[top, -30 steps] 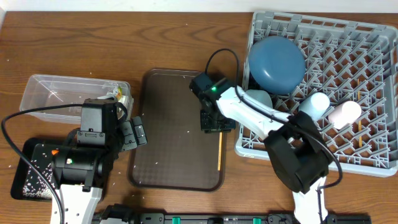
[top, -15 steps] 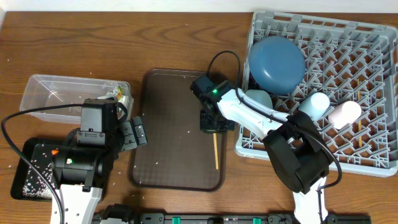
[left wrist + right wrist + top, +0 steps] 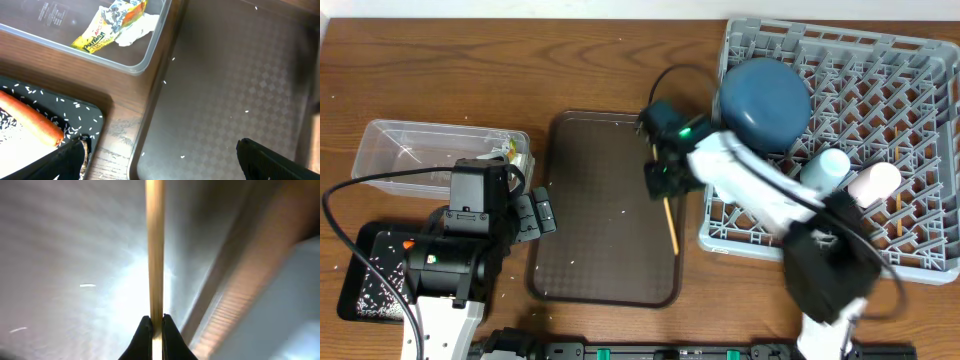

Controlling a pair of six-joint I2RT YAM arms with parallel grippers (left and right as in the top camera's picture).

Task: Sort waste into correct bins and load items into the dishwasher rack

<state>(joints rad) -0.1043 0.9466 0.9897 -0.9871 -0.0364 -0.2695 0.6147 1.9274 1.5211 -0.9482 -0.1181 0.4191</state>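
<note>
- Chopstick (image 3: 669,225) on the move, from overhead: the right gripper (image 3: 660,182), jaws apart a second ago, has clamped its upper end and swung it askew over the right edge of the dark brown serving tray (image 3: 590,180), just beside the dishwasher rack (image 3: 920,50). The left gripper (image 3: 535,215) has not stirred at the tray's left rim.
- Left wrist: its fingers (image 3: 270,160) stand wide apart, holding nothing. The snack wrapper (image 3: 107,27) lies in the clear tub (image 3: 150,55), and the carrot (image 3: 30,120) lies on the black tray (image 3: 92,117).
- Right wrist: fingertips (image 3: 144,337) pinch the stick tight. The pickup looks secured, and the carry to the rack likely follows.
</note>
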